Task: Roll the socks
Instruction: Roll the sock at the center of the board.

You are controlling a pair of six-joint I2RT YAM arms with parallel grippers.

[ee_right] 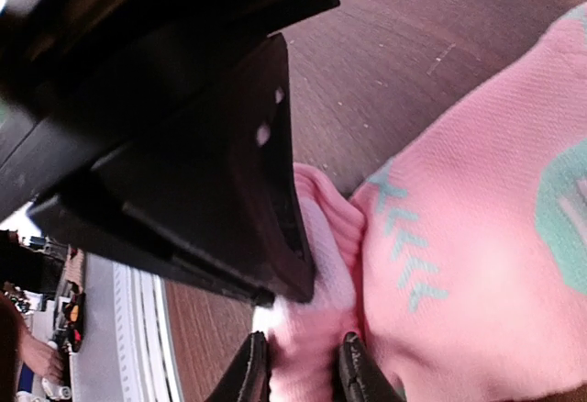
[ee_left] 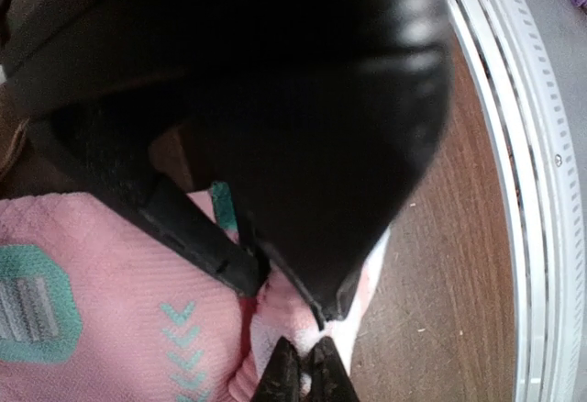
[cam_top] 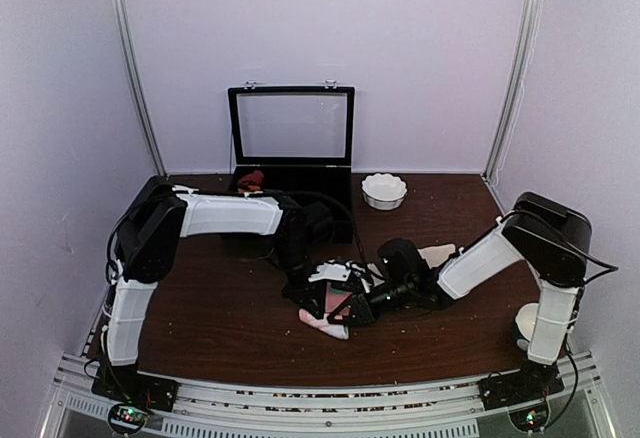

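In narrowly parted right tool (ee_right: pixel 301 370), pink sock (ee_right: pixel 477 237)

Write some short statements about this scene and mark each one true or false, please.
1. The right pincer grips a fold of the pink sock. True.
2. The white bowl stands inside the black case. False: it stands on the table, to the right of the case.
3. The lid of the case is shut. False: it stands open and upright.
4. The cream sock lies on the table beside the right arm. True.
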